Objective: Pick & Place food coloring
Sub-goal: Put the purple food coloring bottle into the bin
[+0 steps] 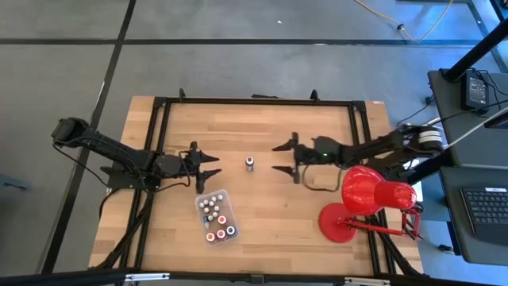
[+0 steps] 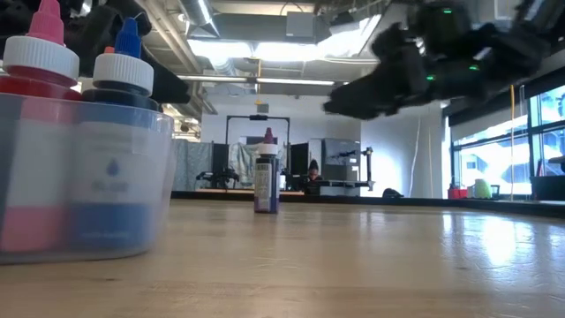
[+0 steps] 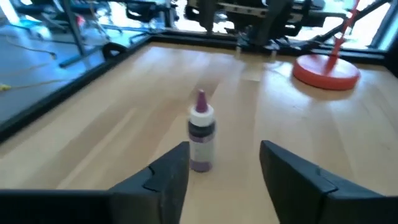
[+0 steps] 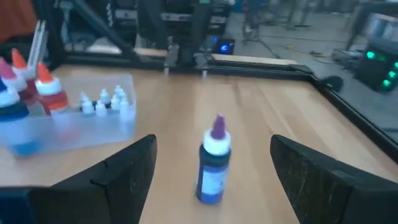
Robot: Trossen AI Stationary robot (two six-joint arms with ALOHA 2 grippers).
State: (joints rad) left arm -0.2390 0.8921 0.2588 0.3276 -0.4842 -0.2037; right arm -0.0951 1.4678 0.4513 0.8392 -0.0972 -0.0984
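Note:
One purple food coloring bottle (image 1: pixel 249 164) stands upright on its base at the table's middle, between the two arms; it shows as well in the low view (image 2: pixel 266 173), the left wrist view (image 3: pixel 201 132) and the right wrist view (image 4: pixel 213 160). Several more food coloring bottles (image 1: pixel 216 216) stand in a clear plastic tray (image 1: pixel 202 196) at the near left. My left gripper (image 1: pixel 209 168) is open, left of the bottle, short of it. My right gripper (image 1: pixel 281 158) is open, right of the bottle and clear of it.
A red desk lamp (image 1: pixel 367 199) stands at the table's near right, close under my right arm. A black frame (image 1: pixel 254 101) runs along the table's edges. Bare wood lies around the lone bottle.

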